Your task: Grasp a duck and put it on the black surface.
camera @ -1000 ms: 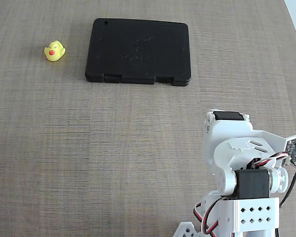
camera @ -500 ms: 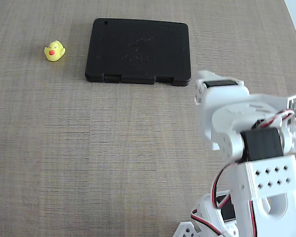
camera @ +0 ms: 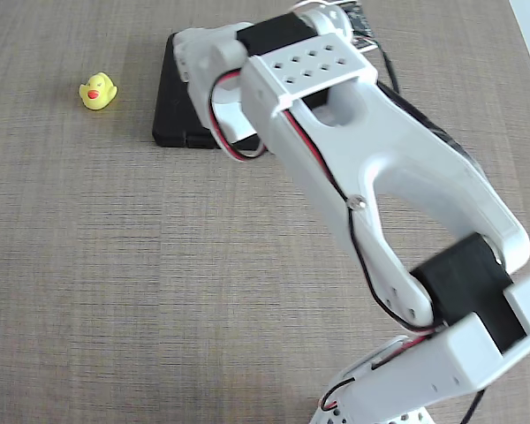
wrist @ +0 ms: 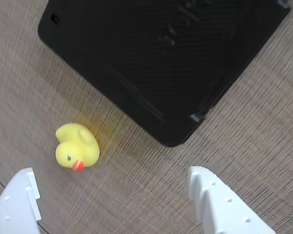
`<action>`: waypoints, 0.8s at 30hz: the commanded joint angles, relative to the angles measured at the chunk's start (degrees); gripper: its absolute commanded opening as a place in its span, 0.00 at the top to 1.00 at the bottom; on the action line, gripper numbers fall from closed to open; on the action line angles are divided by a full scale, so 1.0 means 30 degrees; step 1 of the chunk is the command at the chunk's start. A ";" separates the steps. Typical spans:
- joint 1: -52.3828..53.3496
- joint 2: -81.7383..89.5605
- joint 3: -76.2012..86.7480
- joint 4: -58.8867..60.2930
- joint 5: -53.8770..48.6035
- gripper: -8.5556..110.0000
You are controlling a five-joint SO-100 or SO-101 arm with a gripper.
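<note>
The hand (wrist: pixel 112 202) is hanging spread wide and empty above the desk (wrist: pixel 263 146), and the duck (wrist: pixel 77 146) is sitting just ahead of its left finger in the wrist view, beside the black surface (wrist: pixel 161 53), not on it.

Grey-brown woven-grain tabletop (camera: pixel 115 265) under soft, even light.

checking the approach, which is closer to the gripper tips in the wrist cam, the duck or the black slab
The duck: in the wrist view it sits on the table just above the left fingertip of the open gripper, while the black surface lies farther up.
</note>
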 commanded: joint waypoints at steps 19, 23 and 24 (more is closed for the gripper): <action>-0.2900 -1.1807 -1.3828 0.1230 0.0176 0.66; -0.3018 -1.2979 -1.5615 0.1641 0.0205 0.66; -0.3076 -1.3271 -1.6025 0.1729 0.0205 0.66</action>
